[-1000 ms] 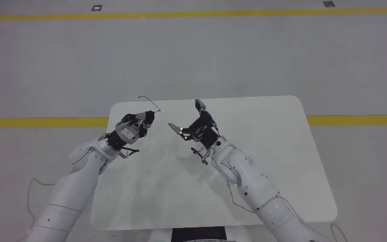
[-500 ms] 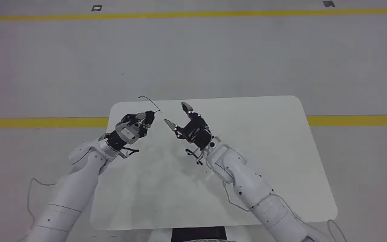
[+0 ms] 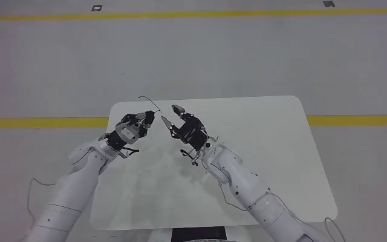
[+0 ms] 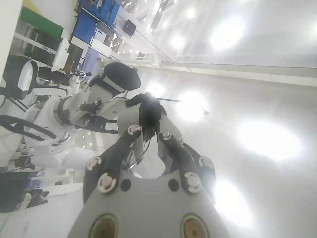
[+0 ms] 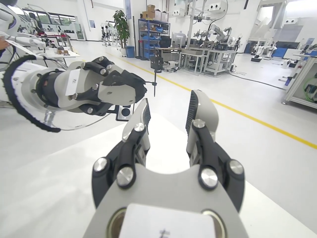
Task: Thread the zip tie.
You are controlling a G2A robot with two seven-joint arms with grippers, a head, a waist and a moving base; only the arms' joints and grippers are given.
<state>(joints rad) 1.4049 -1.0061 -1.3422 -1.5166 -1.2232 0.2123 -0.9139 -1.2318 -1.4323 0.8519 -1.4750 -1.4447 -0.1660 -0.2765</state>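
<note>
Black thin plastic zip tie (image 5: 154, 87) sits clamped in my left end effector (image 3: 146, 118); my right end effector (image 3: 170, 116) hovers, spread apart, at its three o'clock.

Top view: overhead camera, looking down on the table (image 3: 272, 151). Left wrist view: close behind the left gripper (image 4: 149, 115), tilted up toward the ceiling (image 4: 260, 58). Right wrist view: close behind the right gripper (image 5: 169, 100), facing across the hall (image 5: 223, 58); with the top view it shares the left gripper.
</note>
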